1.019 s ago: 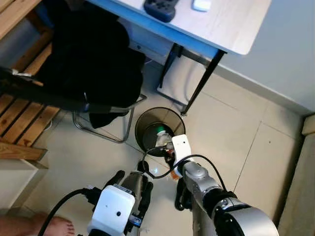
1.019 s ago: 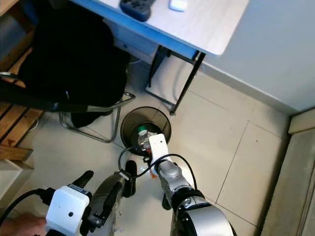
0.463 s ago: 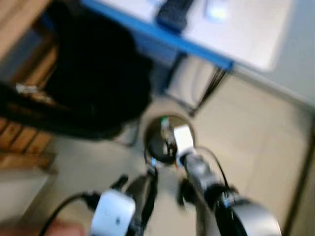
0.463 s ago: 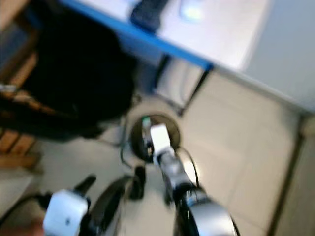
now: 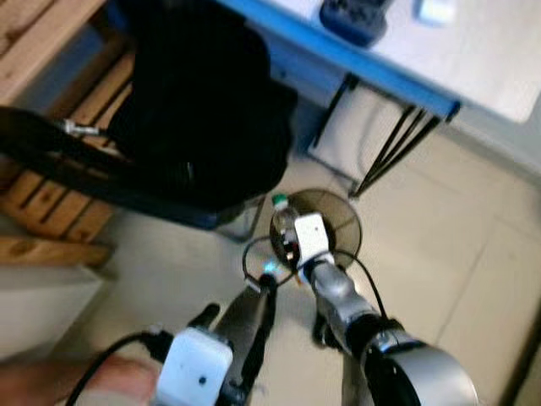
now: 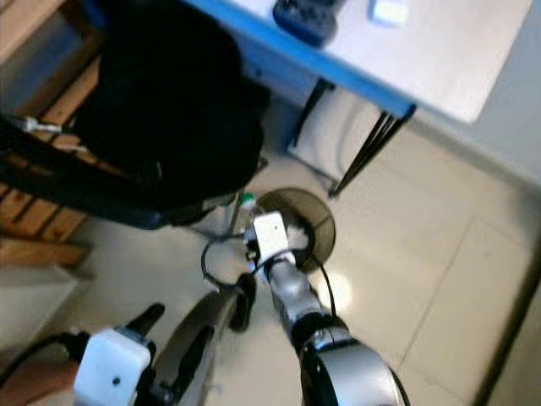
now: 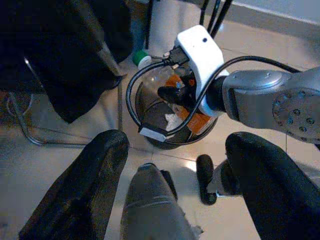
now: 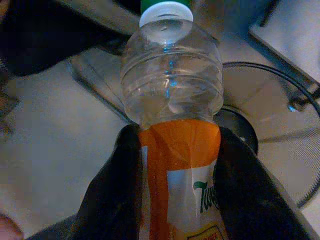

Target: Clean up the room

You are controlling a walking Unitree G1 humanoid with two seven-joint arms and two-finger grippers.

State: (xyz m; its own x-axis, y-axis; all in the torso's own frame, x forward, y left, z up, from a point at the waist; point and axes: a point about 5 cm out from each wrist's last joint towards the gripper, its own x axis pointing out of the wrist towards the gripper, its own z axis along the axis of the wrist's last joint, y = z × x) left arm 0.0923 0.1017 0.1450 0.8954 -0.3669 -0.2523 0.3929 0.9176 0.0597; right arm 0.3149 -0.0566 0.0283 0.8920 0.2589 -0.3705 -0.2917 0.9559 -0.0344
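My right gripper (image 8: 176, 136) is shut on a clear plastic bottle (image 8: 172, 95) with an orange label and a white and green cap. The gripper holds the bottle tilted above the left rim of a dark round mesh bin (image 5: 336, 227) on the floor. The bottle's cap (image 5: 279, 201) points toward the black chair. In the left wrist view the bottle (image 7: 159, 76) lies across the bin's (image 7: 139, 102) opening. My left gripper (image 7: 177, 145) is open with nothing in it, high above the floor and well short of the bin.
A black chair draped with a black garment (image 5: 194, 110) stands close to the bin's left. A pale desk (image 5: 482, 59) on thin black legs (image 5: 393, 148) holds a dark controller (image 5: 355, 15). Wooden slats (image 5: 46, 199) lie at left. Part of a person (image 5: 93, 381) shows at bottom left.
The whole picture has shifted and blurred, so the camera moved. The bottle's cap, earlier over the bin's middle, now sits at the bin's left rim.
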